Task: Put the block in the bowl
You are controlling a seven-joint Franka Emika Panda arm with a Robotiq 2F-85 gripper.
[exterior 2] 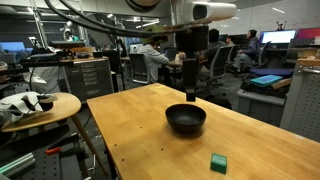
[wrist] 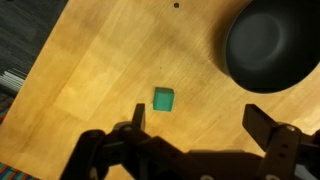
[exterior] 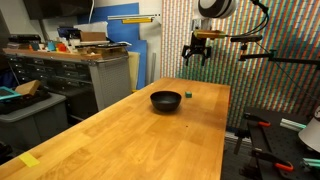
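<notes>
here the gripper (wrist: 198,112) hangs spread and empty — in the wrist view the block (wrist: 163,99) lies about ten o'clock from it, the bowl (wrist: 270,45) toward two.

Matt black bowl (exterior 2: 185,119), matt green block (wrist: 163,100), smooth wooden table (exterior: 130,140).

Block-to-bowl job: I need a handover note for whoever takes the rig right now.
Gripper: open, empty, raised above the table; in the wrist view the block sits just ahead of its fingers.
Block: on the table beside the bowl, apart from it.
Done: nothing; the block is not yet grasped and the bowl looks empty.
Left: descend, grip the block, lift, release over the bowl.
</notes>
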